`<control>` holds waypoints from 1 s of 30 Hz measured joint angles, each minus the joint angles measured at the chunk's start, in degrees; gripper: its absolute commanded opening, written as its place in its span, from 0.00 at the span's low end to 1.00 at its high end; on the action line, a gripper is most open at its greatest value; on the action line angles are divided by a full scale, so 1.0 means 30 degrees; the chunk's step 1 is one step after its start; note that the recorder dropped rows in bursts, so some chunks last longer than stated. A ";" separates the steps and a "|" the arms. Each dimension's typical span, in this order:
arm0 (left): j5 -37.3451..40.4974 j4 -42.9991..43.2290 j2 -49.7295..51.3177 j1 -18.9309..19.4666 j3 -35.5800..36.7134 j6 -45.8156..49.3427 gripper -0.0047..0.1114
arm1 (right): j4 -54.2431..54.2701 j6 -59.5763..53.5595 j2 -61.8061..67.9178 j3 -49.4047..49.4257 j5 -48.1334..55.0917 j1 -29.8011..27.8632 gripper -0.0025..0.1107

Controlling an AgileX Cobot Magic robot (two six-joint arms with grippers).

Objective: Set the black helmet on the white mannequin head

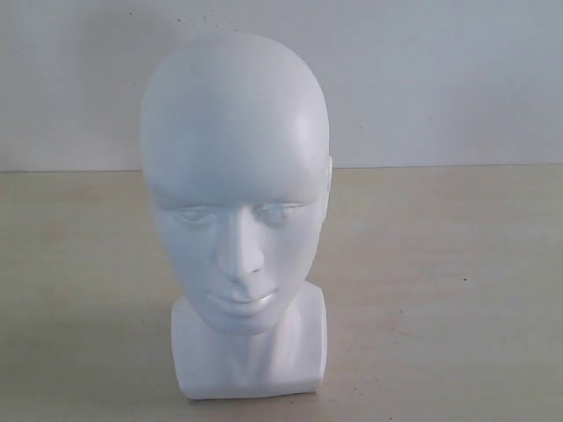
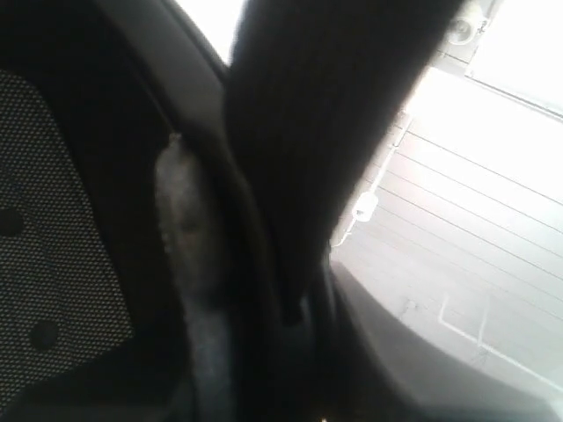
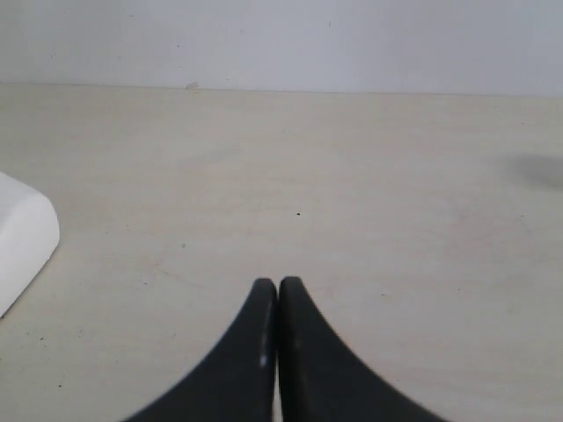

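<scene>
The white mannequin head (image 1: 236, 176) stands upright on its blocky base at the middle of the table, bare and facing the exterior camera. Neither the black helmet nor any gripper appears in that view. The left wrist view is filled by the black helmet (image 2: 53, 264), seen very close: mesh padded lining, a grey fuzzy rim edge and the dark shell. My left gripper (image 2: 281, 308) is shut on the helmet's rim; one dark finger (image 2: 317, 132) lies along it and the other is hidden. My right gripper (image 3: 278, 286) is shut and empty, low over the table. A corner of the head's white base (image 3: 22, 237) lies beside it.
The pale wooden table (image 1: 457, 290) runs back to a plain white wall (image 1: 440, 79). Past the helmet's edge, the left wrist view shows a bright panelled surface (image 2: 457, 220).
</scene>
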 measured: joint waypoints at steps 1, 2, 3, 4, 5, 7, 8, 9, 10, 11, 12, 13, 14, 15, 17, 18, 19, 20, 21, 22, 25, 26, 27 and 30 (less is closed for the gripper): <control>0.0000 0.0000 0.0186 0.0000 -0.0014 -0.0279 0.08 | 0.0000 0.0000 0.0000 0.0000 0.0000 0.0000 0.02; -0.0077 0.0000 0.0392 0.0000 -0.0049 -0.0599 0.08 | 0.0000 0.0000 0.0000 0.0000 0.0000 0.0000 0.02; -0.0166 0.0000 0.0579 0.0000 -0.0063 -0.0861 0.08 | 0.0000 0.0000 0.0000 0.0000 0.0000 0.0000 0.02; -0.0327 0.0000 0.0755 0.0000 -0.0063 -0.1003 0.08 | 0.0000 0.0000 0.0000 0.0000 0.0000 0.0000 0.02; -0.0398 0.0000 0.0888 0.0000 -0.0063 -0.1102 0.08 | 0.0000 0.0000 0.0000 0.0000 0.0000 0.0000 0.02; -0.0488 0.0068 0.1135 0.0000 -0.0063 -0.1154 0.08 | 0.0000 0.0000 0.0000 0.0000 0.0000 0.0000 0.02; -0.0527 0.0068 0.1226 0.0000 -0.0063 -0.1154 0.08 | 0.0000 0.0000 0.0000 0.0000 0.0000 0.0000 0.02; -0.0527 0.0068 0.1268 0.0000 -0.0063 -0.1154 0.08 | 0.0000 0.0000 0.0000 0.0000 0.0000 0.0000 0.02; -0.0466 0.0068 0.1292 0.0000 -0.0063 -0.1154 0.08 | 0.0000 0.0000 0.0000 0.0000 0.0000 0.0000 0.02; -0.0362 0.0068 0.1292 0.0000 -0.0063 -0.0962 0.08 | 0.0000 0.0000 0.0000 0.0000 0.0000 0.0000 0.02; -0.0217 0.0068 0.1292 0.0000 -0.0063 -0.0596 0.08 | 0.0000 0.0000 0.0000 0.0000 0.0000 0.0000 0.02; -0.0067 0.0068 0.1292 0.0000 -0.0063 0.0048 0.08 | 0.0000 0.0000 0.0000 0.0000 0.0000 0.0000 0.02; 0.0150 0.0068 0.1292 0.0000 -0.0063 0.0825 0.08 | 0.0000 0.0000 0.0000 0.0000 0.0000 0.0000 0.02; 0.0240 0.0068 0.1292 0.0000 -0.0063 0.1635 0.08 | 0.0000 0.0000 0.0000 0.0000 0.0000 0.0000 0.02; 0.0198 0.0068 0.1292 0.0000 -0.0063 0.3019 0.08 | 0.0000 0.0000 0.0000 0.0000 0.0000 0.0000 0.02; 0.0031 0.0068 0.1292 0.0000 -0.0063 0.3711 0.08 | 0.0000 0.0000 0.0000 0.0000 0.0000 0.0000 0.02; -0.0108 0.0068 0.1292 0.0000 -0.0063 0.4320 0.08 | 0.0000 0.0000 0.0000 0.0000 0.0000 0.0000 0.02; -0.0318 0.0068 0.1292 0.0000 -0.0063 0.5137 0.08 | 0.0000 0.0000 0.0000 0.0000 0.0000 0.0000 0.02; -0.0517 0.0068 0.1292 0.0000 -0.0063 0.5937 0.08 | 0.0000 0.0000 0.0000 0.0000 0.0000 0.0000 0.02; -0.0690 0.0068 0.1292 0.0000 -0.0063 0.6533 0.08 | 0.0000 0.0000 0.0000 0.0000 0.0000 0.0000 0.02; -0.1271 0.0068 0.1292 0.0000 -0.0063 0.7934 0.08 | 0.0000 0.0000 0.0000 0.0000 0.0000 0.0000 0.02; -0.1423 0.0068 0.1309 0.0000 -0.0063 0.8236 0.08 | 0.0000 0.0000 0.0000 0.0000 0.0000 0.0000 0.02; -0.1503 0.0028 0.1309 0.0000 -0.0063 0.8483 0.08 | 0.0000 0.0000 0.0000 0.0000 0.0000 0.0000 0.02; -0.1569 -0.0014 0.1352 0.0000 -0.0063 0.8929 0.08 | 0.0000 0.0000 0.0000 0.0000 0.0000 0.0000 0.02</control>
